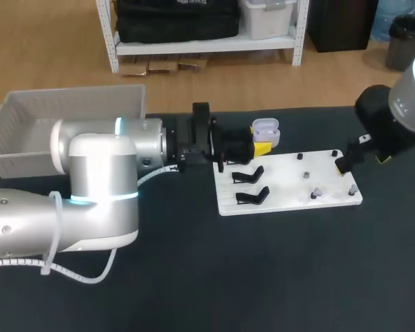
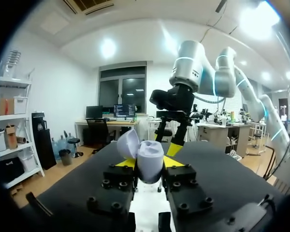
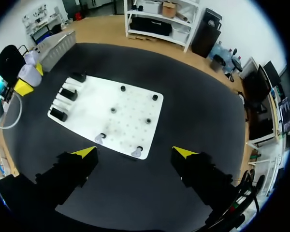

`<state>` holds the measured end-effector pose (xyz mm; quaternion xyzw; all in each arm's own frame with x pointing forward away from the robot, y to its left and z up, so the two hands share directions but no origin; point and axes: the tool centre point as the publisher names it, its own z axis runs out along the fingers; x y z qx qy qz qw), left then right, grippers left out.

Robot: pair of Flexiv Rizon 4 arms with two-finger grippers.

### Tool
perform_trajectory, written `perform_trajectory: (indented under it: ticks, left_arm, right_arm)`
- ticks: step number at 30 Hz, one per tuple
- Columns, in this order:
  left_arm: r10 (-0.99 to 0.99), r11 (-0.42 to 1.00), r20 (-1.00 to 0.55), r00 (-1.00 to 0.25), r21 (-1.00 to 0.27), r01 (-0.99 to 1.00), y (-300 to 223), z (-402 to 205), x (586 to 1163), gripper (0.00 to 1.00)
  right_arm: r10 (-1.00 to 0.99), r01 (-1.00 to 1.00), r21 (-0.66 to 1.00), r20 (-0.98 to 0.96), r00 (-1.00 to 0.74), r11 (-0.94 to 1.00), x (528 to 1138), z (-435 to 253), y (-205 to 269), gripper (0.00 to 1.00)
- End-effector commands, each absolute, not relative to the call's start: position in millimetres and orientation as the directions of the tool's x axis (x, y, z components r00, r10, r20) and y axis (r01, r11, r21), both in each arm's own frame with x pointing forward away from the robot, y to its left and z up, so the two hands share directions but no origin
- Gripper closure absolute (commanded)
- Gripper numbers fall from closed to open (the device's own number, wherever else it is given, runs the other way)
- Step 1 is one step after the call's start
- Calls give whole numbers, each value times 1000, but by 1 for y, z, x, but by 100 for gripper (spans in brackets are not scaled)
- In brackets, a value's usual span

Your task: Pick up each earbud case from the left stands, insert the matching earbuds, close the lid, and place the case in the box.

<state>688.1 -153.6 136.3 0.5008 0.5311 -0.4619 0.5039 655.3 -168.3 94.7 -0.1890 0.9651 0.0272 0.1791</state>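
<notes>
Two grippers: left gripper (image 1: pixel 261 147) clamped on open earbud case (image 1: pixel 265 129), upper centre; right gripper (image 3: pixel 135 152) jaws apart, above white board (image 1: pixel 283 190) right end.

Stands (image 1: pixel 252 196) and pegs (image 1: pixel 300 156) on white board (image 1: pixel 283 188)

You'll see the lilac earbud case (image 1: pixel 265 129) just above the frame's centre, its lid hinged open, pinched between the left gripper's (image 1: pixel 258 140) yellow tips. Two pale earbuds (image 1: pixel 317 191) sit on pegs right of centre. The white box (image 1: pixel 69 111) lies upper left.
</notes>
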Motion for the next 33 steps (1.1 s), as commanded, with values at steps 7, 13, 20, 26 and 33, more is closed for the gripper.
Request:
perform_trajectory:
  ticks: [7, 13, 20, 26, 33]
  left_arm:
    - [59, 75, -998, 13, 17, 997, -154, 135, 688, 100]
    - [59, 75, -998, 13, 17, 997, -154, 135, 688, 100]
    - [59, 75, -998, 13, 17, 997, -154, 135, 688, 100]
    - [59, 75, -998, 13, 17, 997, -154, 135, 688, 100]
    - [59, 75, -998, 13, 17, 997, -154, 135, 688, 100]
  right_arm:
    - [-373, -335, -178, -276, -886, 925, 650, 75, -171, 0]
    - [-367, -326, -190, -250, -896, 926, 651, 54, -168, 0]
    - [-372, -331, -202, -224, -901, 922, 649, 42, -166, 0]
    - [-386, -343, -211, -213, -898, 915, 648, 37, -170, 7]
    - [-372, -337, -190, -199, -907, 922, 651, 32, -170, 53]
